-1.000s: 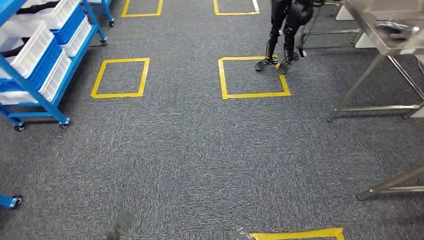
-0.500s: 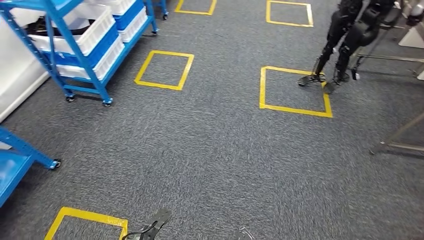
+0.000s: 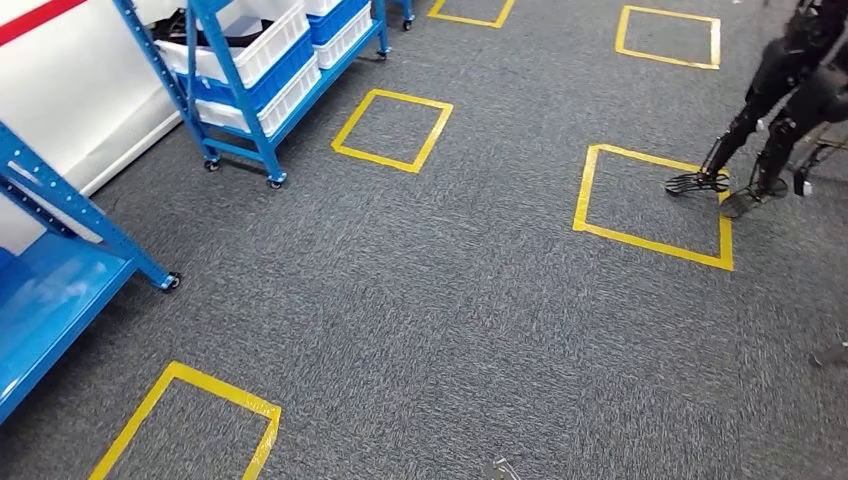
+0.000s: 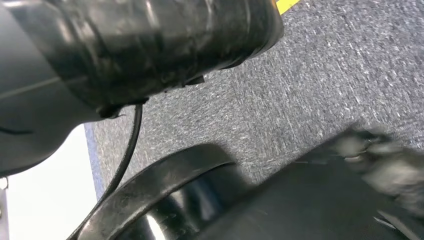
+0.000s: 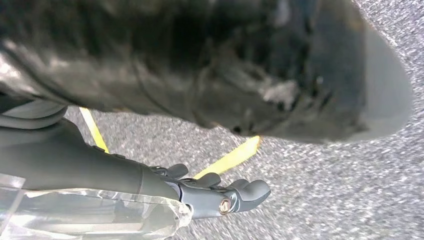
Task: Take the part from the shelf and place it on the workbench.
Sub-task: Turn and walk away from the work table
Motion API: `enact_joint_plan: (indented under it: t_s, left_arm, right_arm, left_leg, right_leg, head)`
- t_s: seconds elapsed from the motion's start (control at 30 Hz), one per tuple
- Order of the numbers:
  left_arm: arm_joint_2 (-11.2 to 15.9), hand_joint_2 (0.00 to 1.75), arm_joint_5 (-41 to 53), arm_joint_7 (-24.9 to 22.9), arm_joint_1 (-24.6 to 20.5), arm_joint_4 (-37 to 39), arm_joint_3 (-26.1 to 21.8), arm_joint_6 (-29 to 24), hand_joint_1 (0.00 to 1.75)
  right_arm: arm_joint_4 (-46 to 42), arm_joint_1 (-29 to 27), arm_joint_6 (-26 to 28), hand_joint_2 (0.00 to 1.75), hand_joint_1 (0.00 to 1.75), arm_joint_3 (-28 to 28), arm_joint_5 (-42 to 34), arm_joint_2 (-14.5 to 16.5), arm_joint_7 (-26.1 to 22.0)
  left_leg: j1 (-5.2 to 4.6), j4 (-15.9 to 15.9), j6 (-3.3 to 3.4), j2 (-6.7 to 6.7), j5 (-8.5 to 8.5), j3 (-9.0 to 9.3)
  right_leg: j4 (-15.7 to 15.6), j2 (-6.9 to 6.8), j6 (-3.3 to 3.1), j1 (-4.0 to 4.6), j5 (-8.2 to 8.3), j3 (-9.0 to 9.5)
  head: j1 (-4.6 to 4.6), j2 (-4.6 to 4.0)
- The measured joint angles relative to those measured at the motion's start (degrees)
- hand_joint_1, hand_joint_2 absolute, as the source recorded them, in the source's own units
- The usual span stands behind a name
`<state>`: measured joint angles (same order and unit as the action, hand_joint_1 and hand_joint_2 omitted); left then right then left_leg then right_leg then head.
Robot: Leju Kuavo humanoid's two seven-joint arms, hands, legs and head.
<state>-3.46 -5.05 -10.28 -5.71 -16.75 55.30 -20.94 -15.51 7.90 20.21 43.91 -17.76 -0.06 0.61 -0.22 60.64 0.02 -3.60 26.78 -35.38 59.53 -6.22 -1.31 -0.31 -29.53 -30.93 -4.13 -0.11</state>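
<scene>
The head view looks down on grey carpet (image 3: 420, 320) marked with yellow tape squares: one at 12 o'clock (image 3: 436, 138), one at 2 o'clock (image 3: 586, 190), a far one at 1 o'clock (image 3: 620, 32) and a near one at 7 o'clock (image 3: 215, 388), cut by the picture's edge. At 11 o'clock stands a blue wheeled shelf (image 3: 262, 100) carrying white bins (image 3: 268, 45) stacked on its levels. Dark items (image 3: 190, 22) lie in the top bin, too small and too far off to tell whether any of them is the part. A second blue shelf (image 3: 50, 290) comes in at 9 o'clock, its low deck just beside the near tape square, with a white wall (image 3: 90, 110) and a red stripe (image 3: 35, 20) behind it. At 2 o'clock, the black legs of another humanoid robot (image 3: 760, 130) stand at the far corner of the tape square there. In the right wrist view the right hand (image 5: 225, 197) hangs above the carpet beside a strip of yellow tape (image 5: 230, 157). Its grey fingers (image 5: 252, 189) lie stretched out close together and hold nothing, and a clear plastic wrap (image 5: 90, 215) covers the forearm behind them. The shelf and its bins stand well apart from these fingers. In the left wrist view the left hand (image 4: 385, 165) is a dark blur over the carpet, and I cannot tell how its fingers lie or whether they hold anything.
</scene>
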Motion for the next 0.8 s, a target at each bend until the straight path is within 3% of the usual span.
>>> enact_joint_plan:
  t_s: [0.07,0.13,0.17,0.23,0.27,0.33,0.37,0.4,0.47,0.5,0.57,0.6,0.67,0.7,0.73,0.8]
  left_arm:
    - [0.08,0.00,0.08,-0.04,-0.13,0.01,0.21,-0.01,0.00]
    - [0.14,0.00,0.09,-0.09,-0.10,0.05,0.47,-0.02,0.00]
    - [0.18,0.00,0.09,-0.11,-0.01,0.09,0.56,-0.02,0.00]
    - [0.20,0.00,0.09,-0.15,-0.04,0.17,0.65,-0.03,0.00]
    - [0.19,0.00,0.09,-0.16,-0.14,0.21,0.73,-0.03,0.00]
    - [0.17,0.00,0.09,-0.22,-0.37,0.23,1.06,-0.02,0.00]
    - [0.17,0.00,0.09,-0.28,-0.38,0.25,1.25,-0.02,0.00]
    - [0.18,0.00,0.04,-0.33,-0.34,0.27,1.44,0.03,0.00]
    - [0.25,0.00,-0.14,-0.25,-0.28,0.32,1.66,0.24,0.00]
    - [0.34,0.00,-0.23,-0.04,-0.31,0.34,1.72,0.41,0.00]
    - [0.64,0.00,-0.31,0.51,-0.36,0.39,1.78,0.74,0.00]
    - [0.81,0.00,-0.32,0.75,-0.30,0.42,1.80,0.89,0.00]
    - [1.08,0.00,-0.32,0.95,0.05,0.49,1.81,1.09,0.00]
    - [1.19,0.00,-0.31,0.97,0.22,0.53,1.81,1.12,0.00]
    - [1.28,0.00,-0.29,0.97,0.28,0.57,1.81,1.14,0.00]
    - [1.44,0.00,-0.26,0.96,0.06,0.66,1.84,1.14,0.00]
  right_arm:
    - [0.01,0.01,0.05,0.00,0.00,0.00,-0.05,0.02,0.01]
    - [0.02,0.08,0.10,0.00,0.00,0.00,-0.09,0.11,0.01]
    - [0.02,0.16,0.13,0.00,0.00,0.00,-0.09,0.13,0.00]
    - [0.02,0.26,0.19,0.00,0.00,0.00,-0.09,0.09,-0.02]
    - [0.03,0.19,0.21,0.00,0.00,-0.01,-0.10,0.05,-0.02]
    - [0.11,-0.14,-0.02,0.00,0.00,-0.03,-0.15,-0.04,0.02]
    - [0.17,-0.28,-0.29,0.00,0.00,-0.04,-0.18,-0.16,0.04]
    - [0.22,-0.30,-0.62,0.00,0.00,-0.04,-0.20,-0.29,0.05]
    - [0.26,-0.07,-1.13,0.00,0.00,-0.04,-0.28,-0.57,0.01]
    - [0.27,0.05,-1.29,0.00,0.00,-0.04,-0.35,-0.63,-0.03]
    - [0.29,0.17,-1.25,0.00,0.00,-0.04,-0.52,-0.71,-0.09]
    - [0.30,0.15,-1.06,0.00,0.00,-0.04,-0.60,-0.70,-0.09]
    - [0.31,0.14,-0.45,0.00,0.00,-0.04,-0.73,-0.70,-0.05]
    - [0.32,0.20,-0.20,0.00,0.00,-0.04,-0.78,-0.69,-0.04]
    - [0.32,0.29,0.00,0.00,0.00,-0.04,-0.82,-0.66,-0.02]
    - [0.31,0.29,0.19,0.00,0.00,-0.04,-0.84,-0.53,-0.02]
  left_leg:
    - [-0.56,-1.97,0.57,-1.28,-0.26,0.97]
    - [-0.44,-2.49,0.95,0.08,-0.54,1.08]
    - [-0.23,-3.06,1.17,0.78,-0.78,1.43]
    - [0.30,-4.16,1.72,2.17,-1.38,2.27]
    - [0.32,-4.33,1.84,2.95,-1.51,2.35]
    - [0.36,-4.25,2.00,4.81,-1.55,2.31]
    - [0.39,-4.15,1.96,5.81,-1.52,2.32]
    - [0.46,-3.96,1.86,6.79,-1.44,2.33]
    - [0.68,-3.29,1.40,8.56,-1.12,2.21]
    - [0.76,-2.82,1.05,9.32,-0.91,1.98]
    - [0.89,-2.14,0.26,10.76,-0.71,1.27]
    - [0.99,-2.08,-0.14,11.44,-0.79,0.98]
    - [1.28,-2.42,-0.89,12.61,-1.13,0.68]
    - [1.30,-2.20,-1.18,12.02,-1.01,0.47]
    - [1.23,-1.15,-1.42,10.54,-0.36,-0.13]
    - [1.06,4.30,-1.69,6.53,2.53,-2.81]
  right_leg:
    - [-0.07,-1.06,0.51,0.04,-0.23,0.34]
    - [-0.46,-1.96,1.14,-0.01,-0.39,0.80]
    - [-0.34,-1.25,1.50,-0.05,-0.72,0.97]
    - [2.48,1.99,2.01,-0.15,-2.73,-0.03]
    - [5.66,3.89,2.14,-0.28,-4.29,-1.49]
    - [11.98,5.35,2.40,-0.48,-6.47,-4.88]
    - [13.40,5.54,2.56,-0.62,-6.28,-5.88]
    - [12.55,5.64,2.70,-0.81,-4.91,-5.84]
    - [6.69,6.87,2.96,-1.34,-0.85,-3.70]
    - [3.68,8.58,3.05,-1.58,0.42,-2.50]
    - [0.87,11.10,2.85,-1.74,0.96,-1.44]
    - [0.81,11.38,2.57,-1.58,0.76,-1.44]
    - [0.72,10.10,1.81,-1.37,0.94,-1.24]
    - [0.54,9.43,1.40,-1.39,1.11,-1.08]
    - [0.34,8.75,1.04,-1.44,1.25,-0.93]
    - [0.09,7.08,0.48,-1.28,1.34,-0.82]
  head:
    - [0.07,0.00]
    - [0.05,0.00]
    - [0.17,0.00]
    - [0.46,0.00]
    - [0.64,0.00]
    - [0.81,0.00]
    - [0.85,0.00]
    - [0.85,0.00]
    - [0.86,0.00]
    - [0.89,0.00]
    - [0.90,0.00]
    - [0.90,0.00]
    - [0.86,0.00]
    - [0.85,0.00]
    - [0.69,0.00]
    - [0.42,0.00]
